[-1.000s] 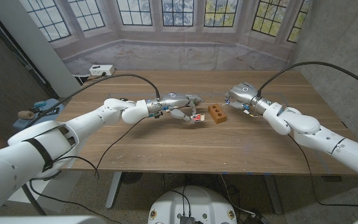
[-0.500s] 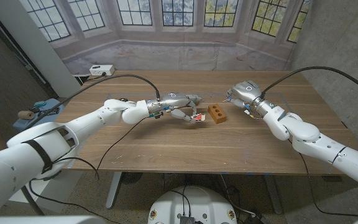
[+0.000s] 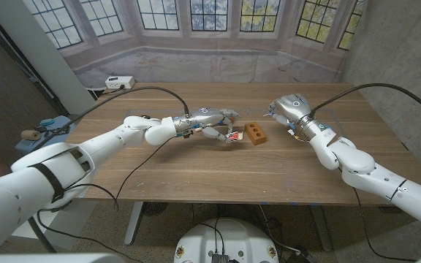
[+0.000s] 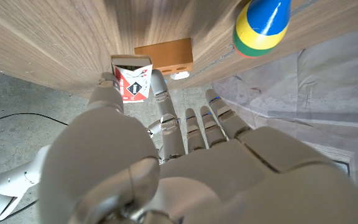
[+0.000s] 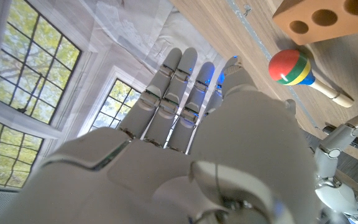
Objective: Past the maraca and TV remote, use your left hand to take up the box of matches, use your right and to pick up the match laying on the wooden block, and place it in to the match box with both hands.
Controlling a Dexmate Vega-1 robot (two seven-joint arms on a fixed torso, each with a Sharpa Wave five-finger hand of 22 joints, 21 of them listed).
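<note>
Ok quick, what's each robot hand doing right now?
Left hand: holding the box of matches between thumb and finger.
Right hand: closed, fingers curled in, holding nothing.

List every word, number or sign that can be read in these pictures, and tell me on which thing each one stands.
No text can be read with certainty.
Matchbox, pinched by the left hand: a red and white label with a dark diamond sign; its print is too small and blurred to quote.
Wooden block: no text.
Maraca: only red, yellow, green and blue bands, no text.
White box at the table's far corner: too small to read.
</note>
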